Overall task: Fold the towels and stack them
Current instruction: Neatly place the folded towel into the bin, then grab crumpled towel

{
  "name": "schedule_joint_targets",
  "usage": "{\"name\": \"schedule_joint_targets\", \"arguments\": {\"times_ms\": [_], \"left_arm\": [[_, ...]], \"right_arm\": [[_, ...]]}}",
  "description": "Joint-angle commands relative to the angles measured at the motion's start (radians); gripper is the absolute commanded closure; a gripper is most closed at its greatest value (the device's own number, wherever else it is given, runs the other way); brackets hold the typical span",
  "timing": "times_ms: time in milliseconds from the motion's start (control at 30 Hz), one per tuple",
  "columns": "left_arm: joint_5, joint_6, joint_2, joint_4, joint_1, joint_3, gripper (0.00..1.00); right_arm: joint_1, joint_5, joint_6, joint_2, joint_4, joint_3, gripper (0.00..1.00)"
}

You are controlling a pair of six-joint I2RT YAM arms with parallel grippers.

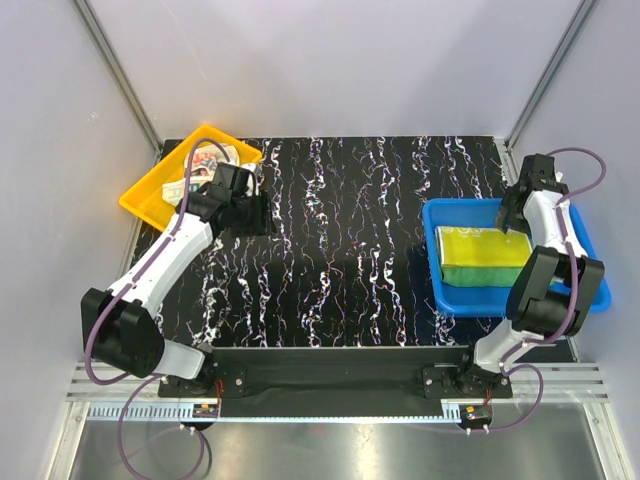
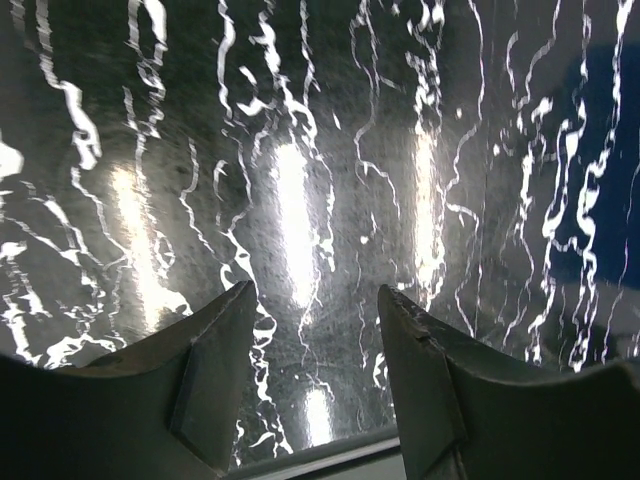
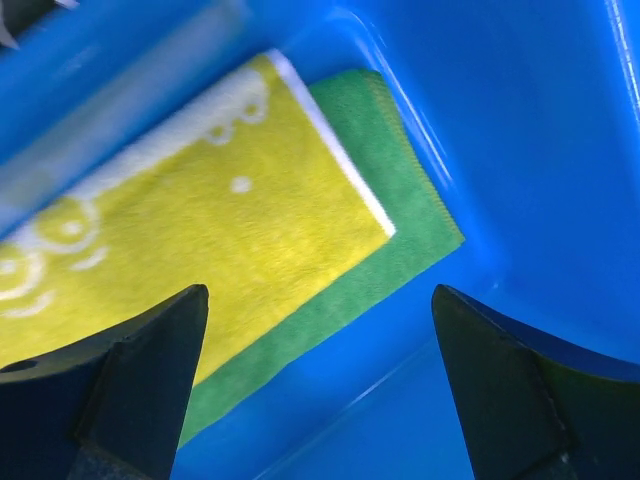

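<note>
The yellow towel [image 1: 484,246] lies folded on the folded green towel [image 1: 488,275] inside the blue bin [image 1: 590,290]; both also show in the right wrist view, yellow [image 3: 200,260] over green [image 3: 400,210]. The white/teal printed towel [image 1: 205,165] lies crumpled in the yellow tray [image 1: 150,195]. My right gripper [image 1: 512,222] is open and empty just above the bin's far side, over the stack's edge [image 3: 320,300]. My left gripper [image 1: 262,212] is open and empty above the black marbled table [image 2: 320,200], just right of the tray.
The black marbled table [image 1: 350,250] spans the middle between tray and bin. Grey walls and metal frame posts [image 1: 125,80] enclose the back and sides. The arm bases sit on a rail [image 1: 340,375] at the near edge.
</note>
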Motion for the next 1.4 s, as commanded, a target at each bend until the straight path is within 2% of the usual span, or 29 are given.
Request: {"name": "schedule_joint_targets", "arguments": {"times_ms": [0, 133, 167, 233, 333, 433, 600, 667, 867, 967, 1033, 1133, 1233, 1367], "left_arm": [[-0.09, -0.044, -0.027, 0.019, 0.001, 0.094, 0.43], [-0.233, -0.026, 0.044, -0.019, 0.05, 0.22, 0.42], [-0.243, -0.02, 0.065, -0.028, 0.093, 0.281, 0.42], [-0.305, 0.002, 0.14, -0.048, 0.134, 0.34, 0.42], [-0.34, 0.02, 0.277, -0.1, 0.252, 0.476, 0.43], [-0.363, 0.046, 0.409, -0.12, 0.311, 0.593, 0.44], [-0.377, 0.059, 0.648, -0.122, 0.446, 0.752, 0.44], [-0.298, 0.06, 0.705, -0.108, 0.492, 0.791, 0.44], [-0.256, 0.056, 0.906, -0.128, 0.529, 0.88, 0.43], [-0.221, 0.053, 0.928, -0.113, 0.53, 0.886, 0.48], [-0.181, 0.057, 0.925, -0.078, 0.53, 0.888, 0.58], [-0.135, 0.047, 0.905, -0.083, 0.532, 0.93, 1.0], [-0.041, 0.016, 0.795, -0.056, 0.529, 0.918, 1.0], [0.084, -0.027, 0.533, 0.036, 0.515, 0.868, 1.0]], "right_arm": [[0.055, -0.108, 0.086, -0.123, 0.011, 0.039, 0.0], [0.193, -0.229, 0.129, -0.202, 0.023, 0.067, 0.0], [0.228, -0.263, 0.131, -0.213, 0.025, 0.073, 0.0], [0.34, -0.352, 0.157, -0.236, 0.028, 0.097, 0.0], [0.428, -0.458, 0.2, -0.285, 0.08, 0.082, 0.0], [0.482, -0.516, 0.233, -0.33, 0.155, 0.042, 0.0], [0.499, -0.585, 0.235, -0.339, 0.181, 0.03, 0.0], [0.499, -0.586, 0.226, -0.341, 0.187, 0.025, 0.0], [0.497, -0.592, 0.231, -0.324, 0.226, 0.016, 0.0], [0.499, -0.607, 0.24, -0.301, 0.229, 0.027, 0.0], [0.505, -0.615, 0.24, -0.292, 0.227, 0.033, 0.0], [0.514, -0.607, 0.246, -0.286, 0.215, 0.045, 0.0], [0.522, -0.598, 0.255, -0.305, 0.201, 0.051, 0.0], [0.523, -0.616, 0.266, -0.353, 0.203, 0.039, 0.0]]}}
